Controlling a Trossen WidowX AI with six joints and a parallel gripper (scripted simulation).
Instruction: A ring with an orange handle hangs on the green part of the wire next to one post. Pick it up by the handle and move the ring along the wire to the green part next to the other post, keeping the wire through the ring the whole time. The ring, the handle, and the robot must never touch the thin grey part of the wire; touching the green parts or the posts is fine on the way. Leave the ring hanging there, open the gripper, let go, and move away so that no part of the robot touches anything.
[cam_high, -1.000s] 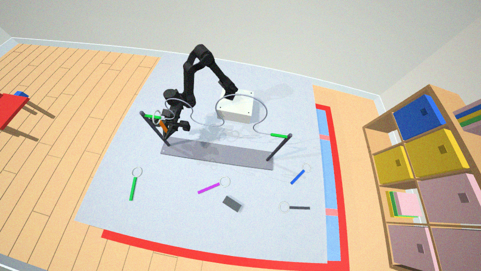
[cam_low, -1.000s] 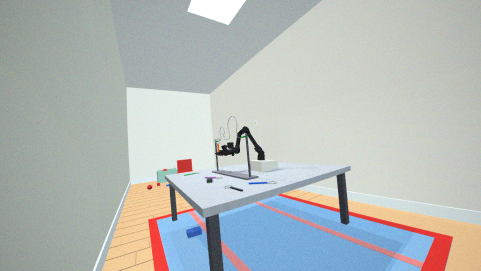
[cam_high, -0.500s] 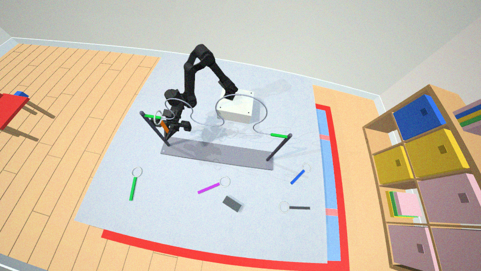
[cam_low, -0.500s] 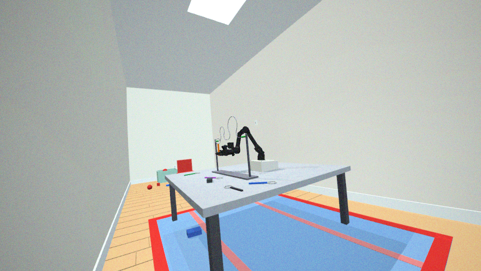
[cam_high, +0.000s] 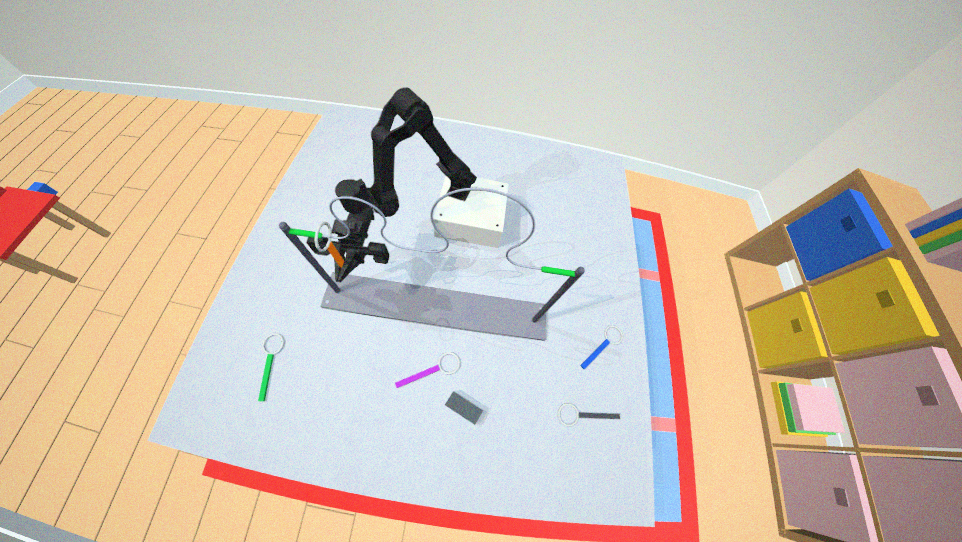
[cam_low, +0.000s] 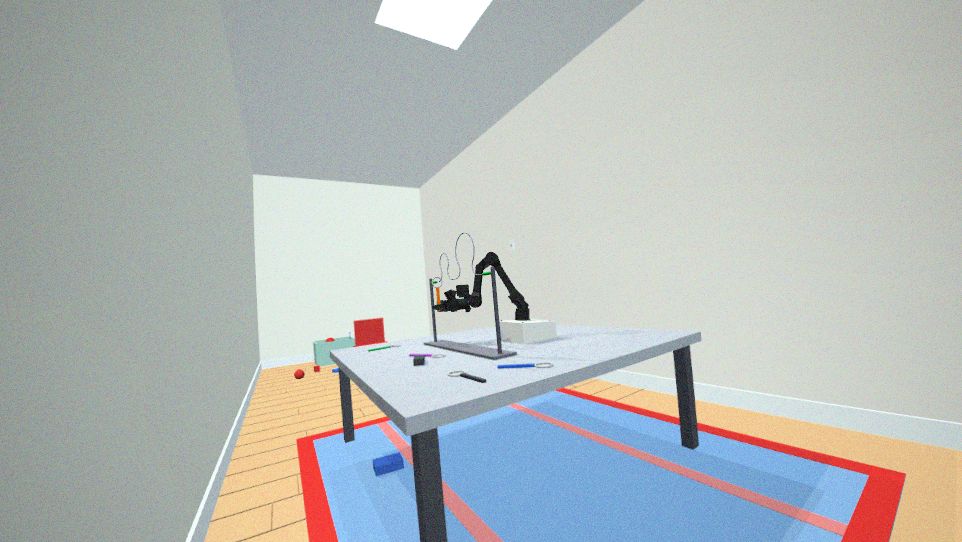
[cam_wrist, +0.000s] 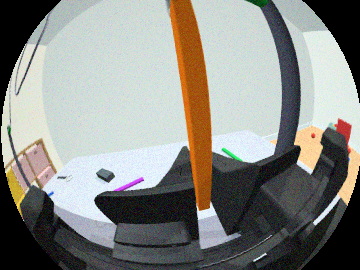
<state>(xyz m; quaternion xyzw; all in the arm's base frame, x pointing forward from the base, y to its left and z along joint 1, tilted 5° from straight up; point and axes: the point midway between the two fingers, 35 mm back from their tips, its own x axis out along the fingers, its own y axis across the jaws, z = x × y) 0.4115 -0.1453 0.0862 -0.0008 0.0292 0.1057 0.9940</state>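
Nearest to me in the wrist view, my gripper (cam_high: 339, 274) (cam_low: 437, 308) (cam_wrist: 188, 150) has its fingertips pressed in on the orange handle (cam_high: 335, 254) (cam_low: 438, 296) (cam_wrist: 197, 100), pinching it low, with the handle's long axis running roughly upright away from the fingers. So the ring (cam_high: 329, 239) (cam_low: 437, 288) lies at the far end of the handle, above my grip, and any tilt of my wrist should swing it. It sits around the wire close to the inner end of the near green part (cam_high: 304, 232) (cam_low: 434, 282); whether it touches there I can't tell. Just beside it stands the near post (cam_high: 309, 258) (cam_low: 432, 313) (cam_wrist: 290, 80). Past the ring, the thin grey wire (cam_high: 383, 225) (cam_low: 464, 234) (cam_wrist: 31, 52) curls up into a small loop, dips, then climbs through a bigger one. Well apart, at its other end, wait the other green part (cam_high: 558, 271) (cam_low: 484, 274) and the far post (cam_high: 558, 294) (cam_low: 496, 313). With only one arm, I judge the grip done and the traverse barely begun: next I'd centre the ring on the wire and turn it to face along the first bend, lest its rim brush the grey.
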